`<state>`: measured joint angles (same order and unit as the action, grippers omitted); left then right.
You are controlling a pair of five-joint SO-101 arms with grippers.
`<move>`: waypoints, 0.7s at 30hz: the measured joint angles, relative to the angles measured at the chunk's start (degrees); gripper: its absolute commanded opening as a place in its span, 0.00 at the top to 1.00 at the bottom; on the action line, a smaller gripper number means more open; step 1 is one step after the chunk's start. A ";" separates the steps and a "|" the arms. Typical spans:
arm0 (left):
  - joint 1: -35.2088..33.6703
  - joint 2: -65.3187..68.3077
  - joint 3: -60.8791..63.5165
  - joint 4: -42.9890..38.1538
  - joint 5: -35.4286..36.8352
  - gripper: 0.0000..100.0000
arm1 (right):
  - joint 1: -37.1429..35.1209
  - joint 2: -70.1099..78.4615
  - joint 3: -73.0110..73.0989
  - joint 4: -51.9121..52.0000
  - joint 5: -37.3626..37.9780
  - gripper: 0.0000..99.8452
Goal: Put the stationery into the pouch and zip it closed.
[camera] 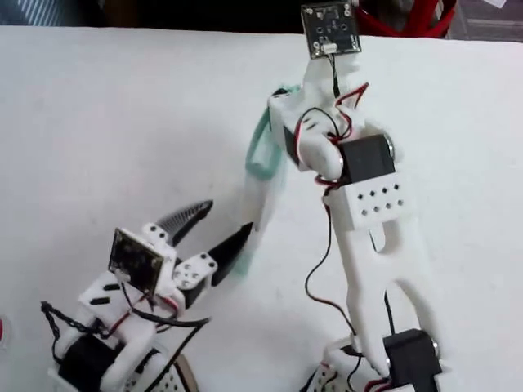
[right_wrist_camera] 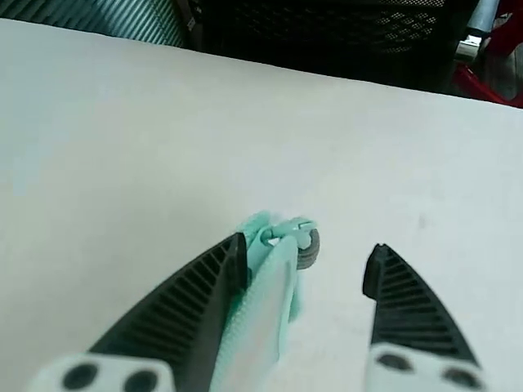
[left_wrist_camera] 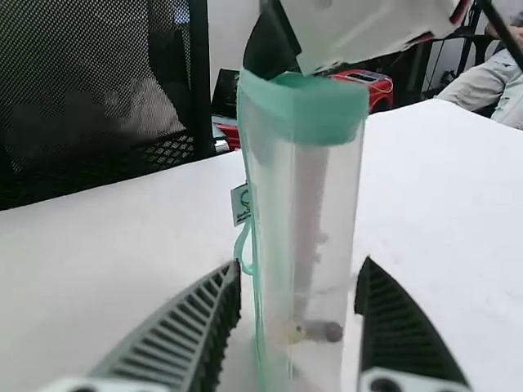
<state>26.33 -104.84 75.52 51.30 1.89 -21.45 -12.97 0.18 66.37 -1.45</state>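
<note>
Pouch (camera: 260,175) standing upright mid-table (camera: 122,122), pen (left_wrist_camera: 306,212) already inside. Left claw (camera: 229,216) open, straddling one end; right claw (right_wrist_camera: 308,245) open around zip pull (right_wrist_camera: 306,253). Zipping step, looks like: left should clamp, right pinch pull, then drag.

right hand (right_wrist_camera: 308,245): spread wide | pouch (right_wrist_camera: 268,294) end between, touching one side | white table (right_wrist_camera: 122,122)
</note>
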 measured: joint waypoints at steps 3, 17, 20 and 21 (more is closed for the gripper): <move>0.00 0.70 8.00 -9.76 0.00 0.78 | -1.76 -0.44 0.00 0.88 0.00 0.76; 0.26 0.70 20.92 -29.63 -3.25 0.80 | -2.37 -0.70 -0.26 1.76 0.00 0.76; 0.26 0.88 21.36 -32.26 -7.56 0.80 | -2.20 -0.88 -0.26 1.85 0.00 0.76; 0.26 0.88 21.36 -32.26 -7.74 0.80 | -2.20 -1.32 -0.26 1.93 0.00 0.76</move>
<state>26.59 -103.96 96.88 19.03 -5.85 -23.65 -14.29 -0.09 68.31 -1.45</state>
